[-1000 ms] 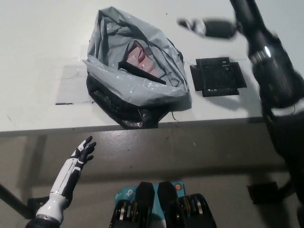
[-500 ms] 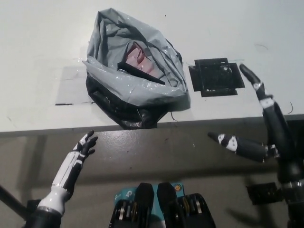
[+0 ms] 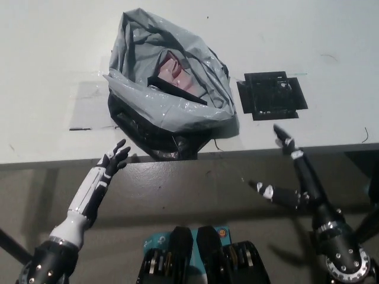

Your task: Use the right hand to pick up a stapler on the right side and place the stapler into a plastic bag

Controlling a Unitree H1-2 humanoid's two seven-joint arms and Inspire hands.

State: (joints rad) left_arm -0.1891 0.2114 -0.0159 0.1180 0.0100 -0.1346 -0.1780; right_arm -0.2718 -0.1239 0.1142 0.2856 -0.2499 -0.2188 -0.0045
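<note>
Since half a second ago the black right hand [image 3: 303,188] has dropped and drawn back toward the robot. It was reaching up beside the black square [image 3: 271,96] and now hangs below the desk [image 3: 47,71] edge, with only one fingertip crossing the front strip. Its fingers [image 3: 287,142] are spread wide and hold nothing; one points up toward the square and another juts out to the picture's left. The white left hand [image 3: 112,163] has meanwhile risen closer to the desk's front edge.

The stapler cannot be picked out with certainty. A dark, straight-edged object [image 3: 177,87] lies in the open mouth of the plastic bag [image 3: 177,112], touching a pinkish thing [image 3: 174,70] just behind it, but the view does not show whether that dark object is the stapler.

The bag is grey and crumpled, with a black underside showing at its lower front. It sits near the desk's front edge, mouth facing up, its lowest folds reaching that edge. The black square lies flat on the desk just to the right of the bag, apart from it.

The left hand rests at the lower left, fingers [image 3: 120,149] apart and empty, their tips reaching just past the desk edge near the bag's lower left corner.
</note>
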